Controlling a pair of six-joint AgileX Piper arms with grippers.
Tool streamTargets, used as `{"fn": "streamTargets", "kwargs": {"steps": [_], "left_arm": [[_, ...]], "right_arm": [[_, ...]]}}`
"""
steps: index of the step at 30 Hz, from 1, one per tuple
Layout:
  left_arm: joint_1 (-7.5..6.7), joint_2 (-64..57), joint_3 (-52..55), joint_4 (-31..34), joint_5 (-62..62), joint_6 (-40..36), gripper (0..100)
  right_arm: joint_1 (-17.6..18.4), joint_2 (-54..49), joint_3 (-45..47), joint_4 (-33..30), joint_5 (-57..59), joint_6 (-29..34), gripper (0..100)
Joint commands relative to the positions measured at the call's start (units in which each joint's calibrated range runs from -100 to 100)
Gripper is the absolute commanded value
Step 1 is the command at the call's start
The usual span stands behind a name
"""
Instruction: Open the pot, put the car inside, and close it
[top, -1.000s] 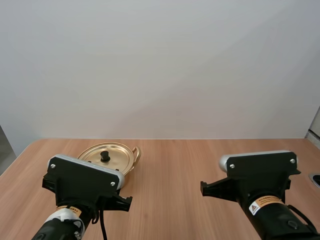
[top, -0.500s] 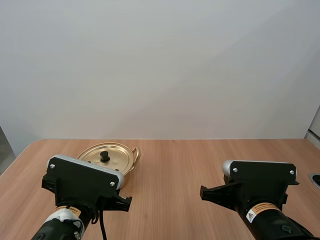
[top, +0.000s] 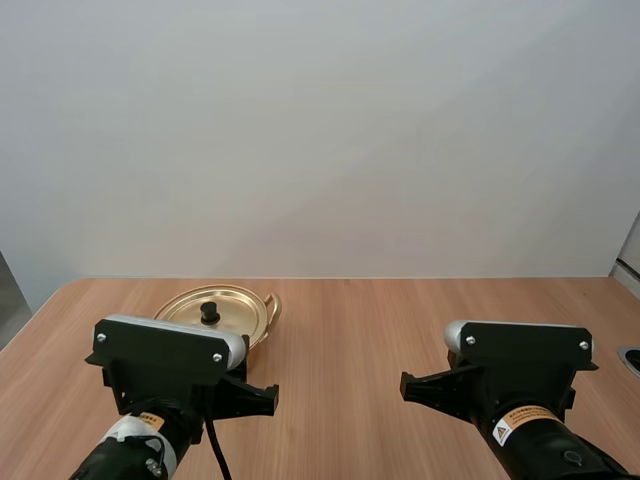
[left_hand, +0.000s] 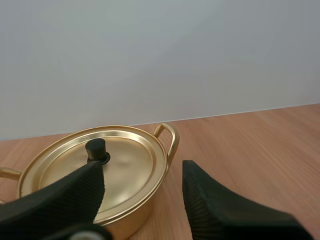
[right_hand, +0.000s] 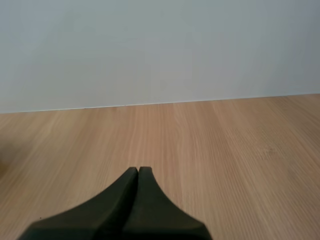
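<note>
Fig: 2 arms over a wooden tabletop (top: 350, 330), 1 pot

High view: gold pot (top: 240, 305) stands at the far-L part of the tabletop, just beyond the L arm (top: 165, 365), whose grey-and-black housing hides the pot's near edge. R arm (top: 520, 370) is well apart from the pot, on the R side, w/ bare wood btwn the 2 arms

L wrist view: lid (left_hand: 125, 167) sits flat on the pot, closed, w/ 1 black knob (left_hand: 96, 149) upright at its ctr. 1 looped side handle (left_hand: 171, 140) points toward the bare wood; a 2nd handle (left_hand: 7, 173) shows at the opposite rim. L jaws: spread, the 2 black fingers (left_hand: 65, 192) standing apart w/ ribbed inner faces turned to each other, pot rim and wood showing btwn them. 1 finger overlaps the lid just below the knob in this view, the other lies over wood on the pot's handle side; contact w/ the pot cannot be told

R wrist view: R jaws pressed together into 1 dark wedge, fingertips (right_hand: 131, 177) meeting over bare wood
</note>
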Motion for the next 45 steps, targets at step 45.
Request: {"fn": "streamTargets", "kwargs": {"steps": [45], "left_arm": [[0.05, 0.0, 0.0, 26.57, 2.21, -10.77, 0]], "right_arm": [[0.01, 0.0, 0.0, 0.0, 0.02, 0.02, 0]]}}
